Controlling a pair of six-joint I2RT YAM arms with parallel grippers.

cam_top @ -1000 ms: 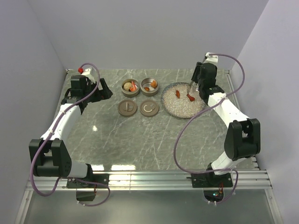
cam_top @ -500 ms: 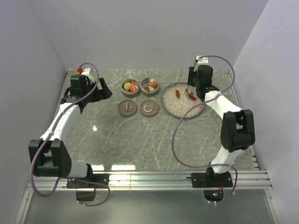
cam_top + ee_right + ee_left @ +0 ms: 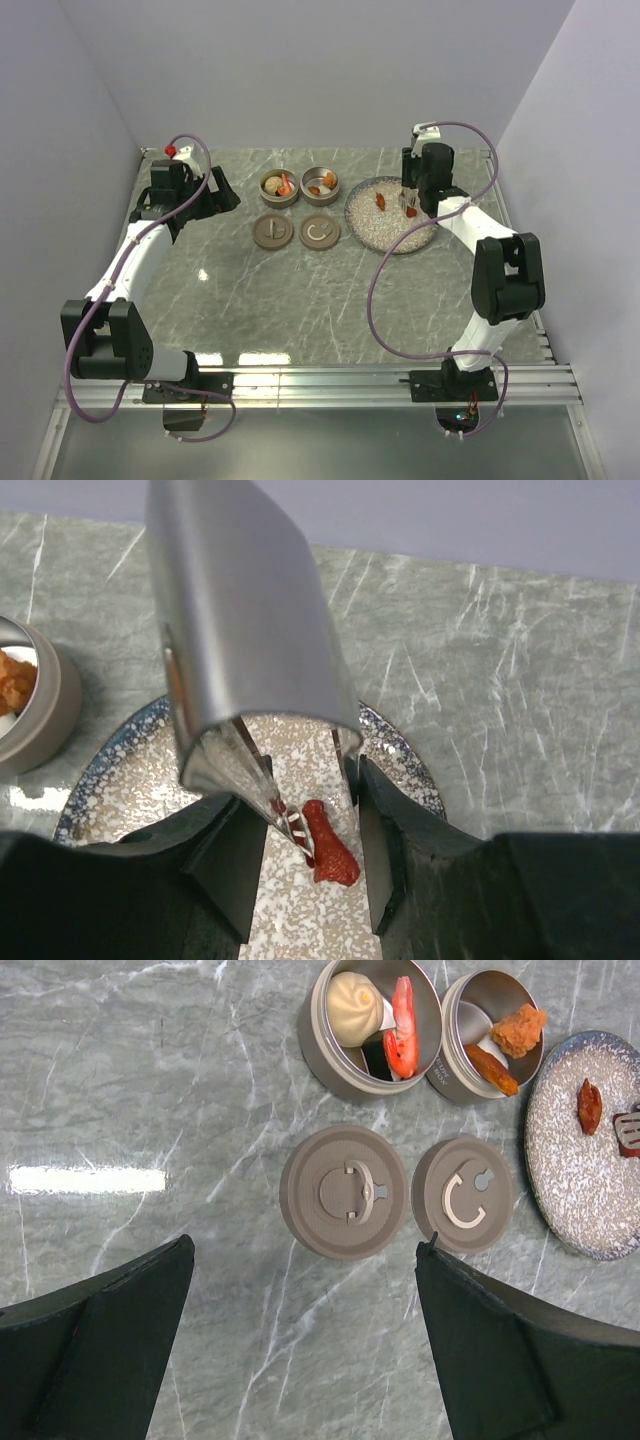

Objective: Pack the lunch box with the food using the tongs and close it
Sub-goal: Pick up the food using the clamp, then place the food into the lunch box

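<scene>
My right gripper (image 3: 305,865) is shut on the metal tongs (image 3: 250,630), which point down over the speckled plate (image 3: 120,780). Their tips straddle a red piece of food (image 3: 330,850) lying on the plate, and the left tip touches it. In the top view this gripper (image 3: 410,195) hangs over the plate's far part, beside another red piece (image 3: 381,200). The lunch box is two open round tins (image 3: 322,1055) (image 3: 450,1075) that hold a beige bun (image 3: 355,1008), a shrimp (image 3: 402,1035) and fried bits (image 3: 518,1028). My left gripper (image 3: 305,1340) is open over bare table.
Two round lids (image 3: 345,1192) (image 3: 462,1195) lie flat on the marble in front of the tins. The plate (image 3: 392,232) sits right of the tins. Grey walls close in the table at the back and on both sides.
My right arm has moved lower and turned, which brought the tongs down around the red piece. The tongs have narrowed slightly. The left arm has not moved.
</scene>
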